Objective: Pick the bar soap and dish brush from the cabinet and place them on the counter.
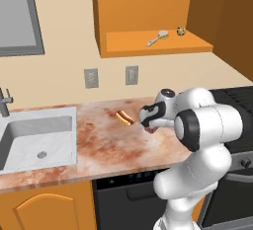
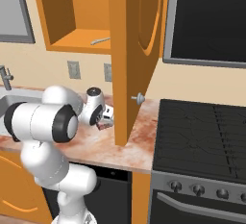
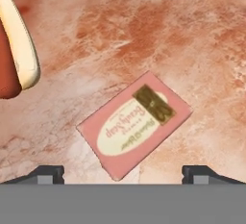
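The bar soap (image 3: 134,122), a flat pink block with a cream label, lies flat on the marble-look counter (image 3: 158,31). My gripper (image 3: 123,176) hovers just above it, open, its fingertips (image 3: 48,174) wide apart on either side and not touching it. In the left base view the gripper (image 1: 149,127) points down at the counter (image 1: 104,140) to the right of a hot dog. The dish brush (image 1: 158,38) lies on the shelf of the open cabinet (image 1: 148,44). From the right base view the brush (image 2: 100,40) shows beside the open door.
A hot dog in a bun (image 1: 125,118) lies on the counter just left of the soap. A small speckled round item (image 1: 181,30) sits on the shelf. The open cabinet door (image 2: 137,50) hangs right of the gripper. The white sink (image 1: 37,142) is at left, the black stovetop (image 2: 206,131) at right.
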